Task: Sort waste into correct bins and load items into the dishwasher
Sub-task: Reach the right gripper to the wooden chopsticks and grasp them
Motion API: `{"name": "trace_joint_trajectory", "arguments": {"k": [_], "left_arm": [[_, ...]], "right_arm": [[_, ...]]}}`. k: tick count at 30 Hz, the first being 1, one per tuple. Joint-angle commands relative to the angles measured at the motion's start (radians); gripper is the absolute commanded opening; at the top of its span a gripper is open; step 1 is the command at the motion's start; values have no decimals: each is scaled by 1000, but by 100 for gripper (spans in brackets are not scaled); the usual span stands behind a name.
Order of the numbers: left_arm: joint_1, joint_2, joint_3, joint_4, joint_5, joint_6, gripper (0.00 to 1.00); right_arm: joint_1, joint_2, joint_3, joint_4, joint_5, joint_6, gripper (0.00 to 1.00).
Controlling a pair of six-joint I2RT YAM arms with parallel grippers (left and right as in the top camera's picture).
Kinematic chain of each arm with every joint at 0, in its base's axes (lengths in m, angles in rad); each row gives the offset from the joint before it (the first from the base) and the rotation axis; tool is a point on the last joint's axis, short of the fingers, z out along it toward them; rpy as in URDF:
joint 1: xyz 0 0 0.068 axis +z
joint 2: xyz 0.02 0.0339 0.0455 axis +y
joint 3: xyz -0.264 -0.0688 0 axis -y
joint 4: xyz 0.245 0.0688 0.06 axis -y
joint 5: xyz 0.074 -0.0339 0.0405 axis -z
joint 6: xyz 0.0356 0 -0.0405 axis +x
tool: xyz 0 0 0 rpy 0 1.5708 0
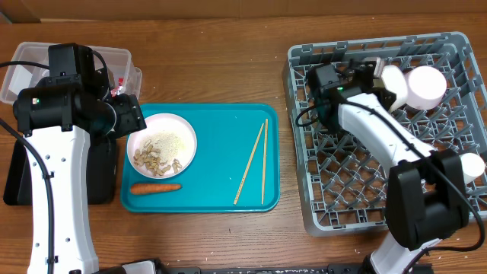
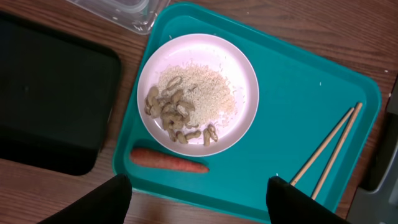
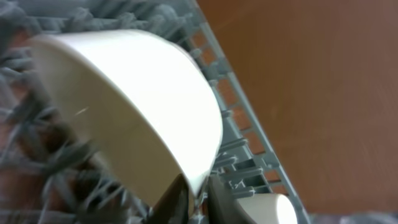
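Observation:
The grey dish rack (image 1: 358, 190) stands on the right. My right gripper (image 1: 378, 76) is shut on the rim of a white bowl (image 3: 124, 99), held tilted over the rack's far side next to a white cup (image 1: 426, 84). The pale pink bowl (image 2: 242, 74) with rice (image 2: 208, 93) and nut bits (image 2: 168, 112) sits on the teal tray (image 2: 280, 106), with the carrot (image 2: 168, 160) in front of it and two chopsticks (image 2: 326, 149) to the right. My left gripper (image 2: 199, 199) is open and empty above the tray's left side. The tissue is out of view.
The black tray (image 1: 19, 179) lies left of the teal tray, partly under my left arm. The clear tub (image 1: 114, 57) stands behind it with something red (image 1: 118, 80) inside. A white round piece (image 1: 472, 164) stands at the rack's right edge.

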Motion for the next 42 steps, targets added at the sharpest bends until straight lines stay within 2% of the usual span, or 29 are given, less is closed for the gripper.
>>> {"name": "trace_joint_trajectory", "arguments": {"k": [1,3,5,8,13,18,20,22,25,27,34,42], "left_arm": [[-1,-6,15,2,4,-2,72],[-1,-6,15,1,4,-3,72],[-1,-6,15,1,4,-3,72],[-1,-6,15,0,3,-2,72],[-1,-6,15,0,4,-3,72],[-1,-6,15,-1,3,-2,73],[-1,-6,15,0,3,-3,75],[-1,-6,15,0,4,-3,76],[-1,-6,15,1,3,-3,78],[-1,-6,15,0,3,-3,78],[-1,-6,15,-4,4,-3,78],[-1,-6,15,-8,4,-3,78]], "right_arm": [[39,3,-10,-28,-153,8,54],[51,3,-9,-49,-195,8,84],[64,3,-7,-84,-216,56,100],[70,-6,25,-175,-243,158,100],[69,-83,100,-238,-321,161,100],[68,-206,178,-230,-437,142,100],[69,-254,211,-209,-609,41,100],[69,-296,235,-183,-880,-98,98],[79,-325,236,-167,-1213,-131,91],[98,-321,233,-178,-1291,-120,91],[265,-233,184,-178,-1307,26,91],[393,-40,160,-134,-1307,235,91]]}}
